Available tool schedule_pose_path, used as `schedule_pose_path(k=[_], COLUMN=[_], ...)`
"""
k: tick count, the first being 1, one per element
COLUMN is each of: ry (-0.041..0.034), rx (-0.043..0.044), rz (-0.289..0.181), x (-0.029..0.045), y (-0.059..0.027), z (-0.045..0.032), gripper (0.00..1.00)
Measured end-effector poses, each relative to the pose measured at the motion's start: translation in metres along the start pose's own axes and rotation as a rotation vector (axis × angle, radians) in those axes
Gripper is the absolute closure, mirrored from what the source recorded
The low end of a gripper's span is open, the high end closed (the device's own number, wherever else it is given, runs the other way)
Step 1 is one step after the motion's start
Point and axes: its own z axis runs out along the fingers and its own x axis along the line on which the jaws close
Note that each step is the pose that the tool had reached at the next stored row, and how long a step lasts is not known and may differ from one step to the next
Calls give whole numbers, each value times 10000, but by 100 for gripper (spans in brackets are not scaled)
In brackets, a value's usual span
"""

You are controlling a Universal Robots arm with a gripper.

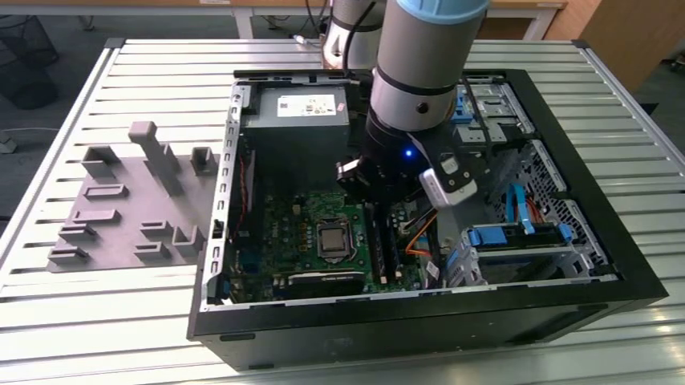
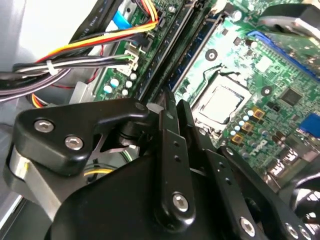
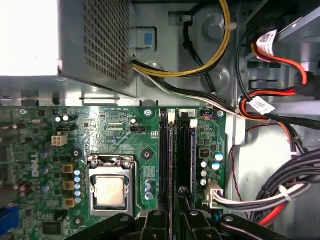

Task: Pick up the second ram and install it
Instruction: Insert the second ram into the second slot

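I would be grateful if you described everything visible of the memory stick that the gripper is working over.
The memory stick is a long, thin, dark strip standing on edge in a slot on the green motherboard, beside the silver processor with a second slot between them. In the first wrist view the gripper sits over its near end; whether it is fully seated cannot be told. In the exterior view it runs beside the processor.
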Motion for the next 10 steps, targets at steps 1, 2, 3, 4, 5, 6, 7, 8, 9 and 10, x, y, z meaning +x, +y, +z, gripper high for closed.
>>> schedule_pose_path(k=[1, 2, 3, 4, 5, 6, 7, 8, 9, 10], ry=[1, 1, 1, 1, 1, 2, 2, 2, 2, 2], rx=[-1, -3, -2, -2, -3, -2, -2, -2, -2, -1], rz=[0, 0, 0, 0, 0, 0, 0, 0, 0, 0], x=[0, 0, 0, 0, 0, 0, 0, 0, 0, 0], y=[0, 0, 0, 0, 0, 0, 0, 0, 0, 0], z=[-9, -9, -9, -9, -9, -9, -10, -10, -10, -10], gripper=[79, 79, 79, 80, 80, 87, 89, 89, 89, 89])
